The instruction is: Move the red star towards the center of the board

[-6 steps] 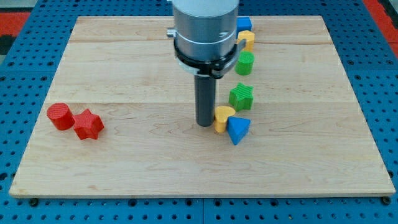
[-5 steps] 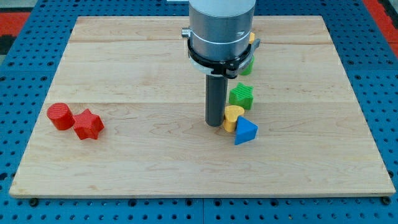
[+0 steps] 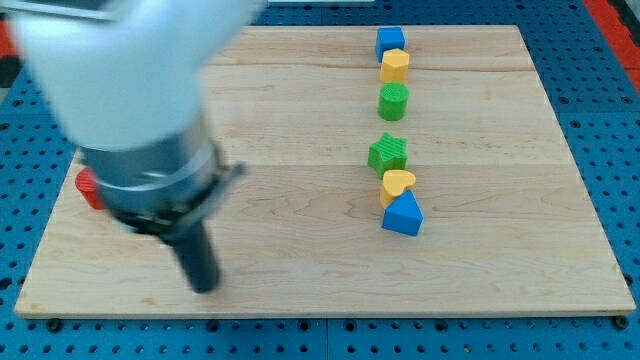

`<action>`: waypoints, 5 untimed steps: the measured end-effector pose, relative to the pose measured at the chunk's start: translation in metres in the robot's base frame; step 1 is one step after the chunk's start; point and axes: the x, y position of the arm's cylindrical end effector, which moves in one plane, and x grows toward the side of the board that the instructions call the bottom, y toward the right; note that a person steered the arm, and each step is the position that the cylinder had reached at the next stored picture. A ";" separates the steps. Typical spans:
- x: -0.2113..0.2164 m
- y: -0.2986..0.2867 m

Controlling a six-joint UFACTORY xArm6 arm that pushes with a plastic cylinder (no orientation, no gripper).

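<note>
Pale wooden board (image 3: 300, 120) on blue pegboard (image 3: 625, 180); my tip (image 3: 204, 286) near its bottom-left.

Tip (image 3: 204, 287) near board (image 3: 300, 270) bottom-left; block column (image 3: 395, 130) right.

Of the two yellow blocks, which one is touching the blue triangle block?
The lower yellow block, heart-shaped, sits against the blue triangle block. The other yellow block lies near the view's top, under the blue cube.
</note>
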 end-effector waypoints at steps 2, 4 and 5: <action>-0.058 -0.101; -0.084 -0.042; -0.102 -0.025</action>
